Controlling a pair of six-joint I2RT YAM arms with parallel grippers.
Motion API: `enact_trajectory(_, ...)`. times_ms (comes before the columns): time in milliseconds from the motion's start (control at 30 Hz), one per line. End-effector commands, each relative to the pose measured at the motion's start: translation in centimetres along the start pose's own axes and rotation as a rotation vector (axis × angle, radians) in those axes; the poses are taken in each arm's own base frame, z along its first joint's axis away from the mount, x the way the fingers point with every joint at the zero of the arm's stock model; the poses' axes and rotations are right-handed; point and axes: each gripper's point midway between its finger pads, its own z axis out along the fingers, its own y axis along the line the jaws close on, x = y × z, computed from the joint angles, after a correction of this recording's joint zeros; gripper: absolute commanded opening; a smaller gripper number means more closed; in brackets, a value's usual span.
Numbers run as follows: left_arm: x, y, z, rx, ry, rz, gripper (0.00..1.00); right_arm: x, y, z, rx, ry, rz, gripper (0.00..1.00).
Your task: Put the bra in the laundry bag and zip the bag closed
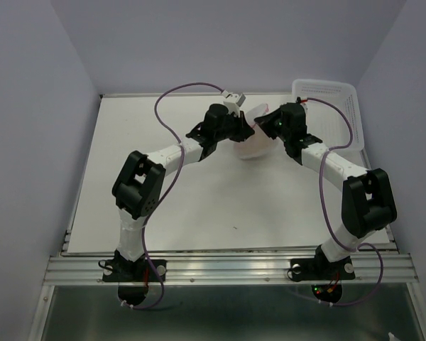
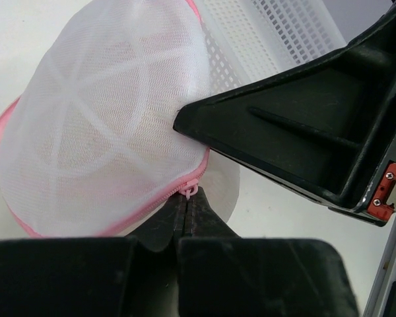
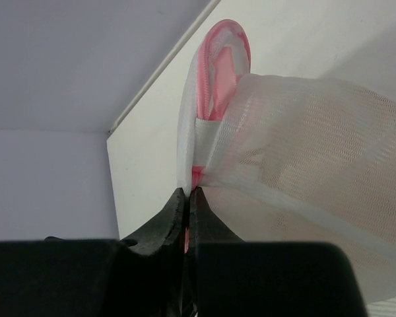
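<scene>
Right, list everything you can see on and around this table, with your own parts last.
laundry bag: one, white mesh with pink trim, far middle of the table, held between both grippers
zip pull: one, pink, on the bag's edge at the left gripper's tips
bra: one, peach, faintly visible through the mesh inside the bag
basket: one, white perforated plastic, far right corner of the table
table: one, white
cables: two, purple, one along each arm
left gripper: one, black, shut on the bag's zip edge
right gripper: one, black, shut on the bag's pink-trimmed edge
</scene>
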Motion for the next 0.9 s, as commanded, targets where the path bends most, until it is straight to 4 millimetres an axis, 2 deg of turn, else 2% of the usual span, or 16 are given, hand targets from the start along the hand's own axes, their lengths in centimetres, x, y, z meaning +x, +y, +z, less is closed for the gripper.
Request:
enact_trajectory(0, -4.8, -1.5, -2.2, -0.01, -0.143, 0.049, 0.0, -0.3, 2.0, -0.4, -0.062, -0.012, -0.044, 0.01)
enact_trajectory(133, -3.4, 0.4, -2.6, -0.061, -0.1, 0.018, 0.0, -1.3, 2.5, -0.9, -0.061, -0.044, -0.084, 0.01)
enact_trajectory(267, -1.5, 2.2, -3.5, -0.108, -0.062, 0.004, 0.0, -2.8, 1.8, -1.4, -0.041, -0.071, -0.115, 0.01)
enact_trajectory(433, -0.1, 3.7, -4.0, -0.14, -0.024, -0.012, 0.0, -3.1, 1.7, -1.4, -0.052, -0.052, -0.132, 0.01)
enact_trajectory(467, 0.4, 4.1, -4.1, -0.15, -0.016, -0.017, 0.0, -2.6, 2.1, -1.5, -0.073, -0.022, -0.133, 0.01)
enact_trajectory(567, 1.4, 5.7, -4.3, -0.183, 0.007, -0.035, 0.0, -2.9, 1.9, -1.5, -0.077, -0.016, -0.147, 0.01)
enact_trajectory(667, 2.2, 7.5, -4.9, -0.221, 0.02, -0.051, 0.0, -4.4, 1.6, -1.8, -0.088, -0.01, -0.148, 0.01)
enact_trajectory(733, 2.7, 8.5, -5.2, -0.244, 0.028, -0.055, 0.0, -4.2, 2.4, -2.1, -0.138, 0.033, -0.2, 0.01)
enact_trajectory(867, 3.0, 10.4, -5.7, -0.278, 0.035, -0.069, 0.0, -2.6, 2.2, -2.1, -0.182, 0.162, -0.291, 0.01)
